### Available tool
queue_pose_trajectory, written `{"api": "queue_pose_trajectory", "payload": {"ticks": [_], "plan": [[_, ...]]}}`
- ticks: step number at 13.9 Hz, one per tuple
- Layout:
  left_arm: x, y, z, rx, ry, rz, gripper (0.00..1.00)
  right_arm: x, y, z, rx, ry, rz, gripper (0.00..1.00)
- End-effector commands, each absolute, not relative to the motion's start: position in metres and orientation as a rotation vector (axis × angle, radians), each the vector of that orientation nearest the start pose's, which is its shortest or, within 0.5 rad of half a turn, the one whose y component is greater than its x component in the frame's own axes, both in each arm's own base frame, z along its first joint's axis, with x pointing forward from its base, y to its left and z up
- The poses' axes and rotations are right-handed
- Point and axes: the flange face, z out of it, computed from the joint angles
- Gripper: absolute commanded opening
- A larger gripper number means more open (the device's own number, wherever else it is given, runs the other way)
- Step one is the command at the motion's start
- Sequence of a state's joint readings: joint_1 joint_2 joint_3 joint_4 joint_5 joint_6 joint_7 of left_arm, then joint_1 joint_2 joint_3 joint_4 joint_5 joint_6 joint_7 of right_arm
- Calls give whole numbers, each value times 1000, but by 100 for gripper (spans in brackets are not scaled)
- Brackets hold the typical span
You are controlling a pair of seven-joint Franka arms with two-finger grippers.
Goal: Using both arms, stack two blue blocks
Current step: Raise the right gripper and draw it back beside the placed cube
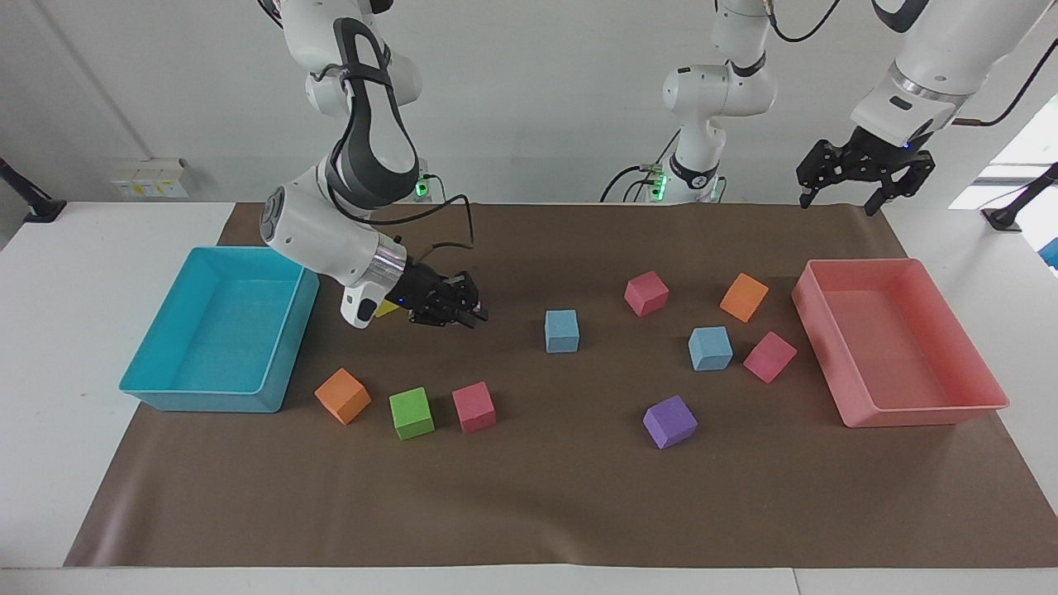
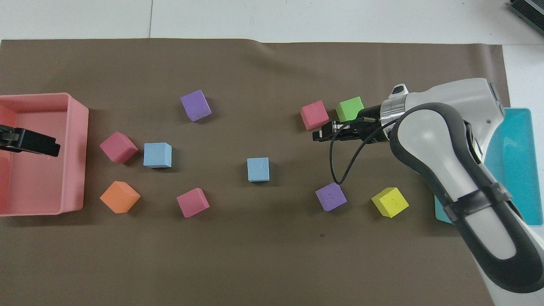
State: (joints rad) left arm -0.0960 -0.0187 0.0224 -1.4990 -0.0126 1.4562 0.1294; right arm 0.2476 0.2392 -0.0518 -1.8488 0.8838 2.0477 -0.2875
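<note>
Two blue blocks lie apart on the brown mat: one in the middle (image 1: pixel 561 330) (image 2: pixel 258 169), the other (image 1: pixel 710 348) (image 2: pixel 157 154) toward the left arm's end, beside a pink cube. My right gripper (image 1: pixel 477 314) (image 2: pixel 317 136) hangs low over the mat toward the right arm's end, tilted about halfway and pointing at the middle blue block from a short way off. It is partly open and still closing, with nothing in it. In the facing view it hides a purple cube (image 2: pixel 330 196). My left gripper (image 1: pixel 864 178) (image 2: pixel 30 143) waits open, high over the pink tray.
A turquoise tray (image 1: pixel 207 401) stands at the right arm's end, a pink tray (image 1: pixel 917 411) at the left arm's end. Several coloured cubes are scattered around, among them yellow (image 2: pixel 390 202), green (image 1: pixel 411 412), orange (image 1: pixel 342 396) and purple (image 1: pixel 669 421).
</note>
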Motion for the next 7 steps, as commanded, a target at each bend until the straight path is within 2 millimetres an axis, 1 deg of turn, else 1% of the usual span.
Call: {"api": "queue_pose_trajectory", "payload": {"ticks": [1, 4, 7], "plan": [[532, -37, 659, -3133, 314, 46, 100, 593, 167, 384, -2342, -71, -28, 0], [531, -36, 660, -3133, 314, 41, 100, 579, 166, 347, -2276, -81, -58, 0], [530, -39, 659, -3132, 312, 60, 100, 565, 193, 315, -2208, -56, -53, 0]]}}
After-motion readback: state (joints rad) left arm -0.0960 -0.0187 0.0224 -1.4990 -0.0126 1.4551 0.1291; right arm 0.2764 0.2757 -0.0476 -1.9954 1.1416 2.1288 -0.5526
